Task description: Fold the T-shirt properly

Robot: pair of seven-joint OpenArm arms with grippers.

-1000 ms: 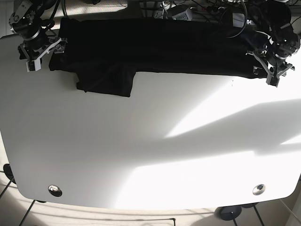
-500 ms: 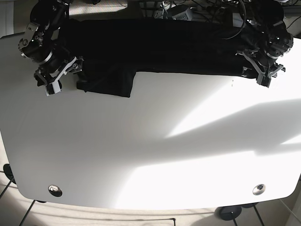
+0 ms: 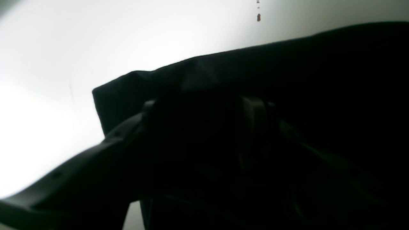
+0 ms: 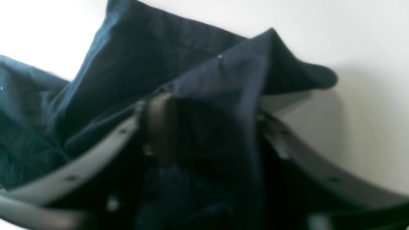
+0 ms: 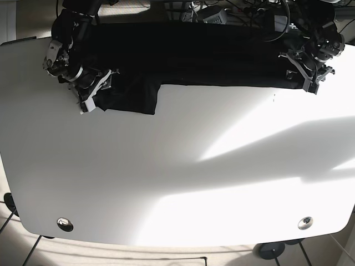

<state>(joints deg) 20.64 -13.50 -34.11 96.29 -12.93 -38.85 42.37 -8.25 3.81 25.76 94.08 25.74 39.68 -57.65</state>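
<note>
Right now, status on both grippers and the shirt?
Right gripper open, straddling T-shirt sleeve. Left gripper at the opposite end, state unclear. Shirt a long band at the table's far edge. Nothing in the way.

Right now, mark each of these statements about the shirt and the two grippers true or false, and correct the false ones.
1. The T-shirt lies along the far edge of the table. True.
2. The right gripper has fabric between its fingers. True.
3. The left gripper is at the near edge of the table. False: it is at the shirt's end, at the far edge.
4. The shirt is white. False: it is dark.
5. A flap of fabric juts toward the near side beside the right gripper. True.
</note>
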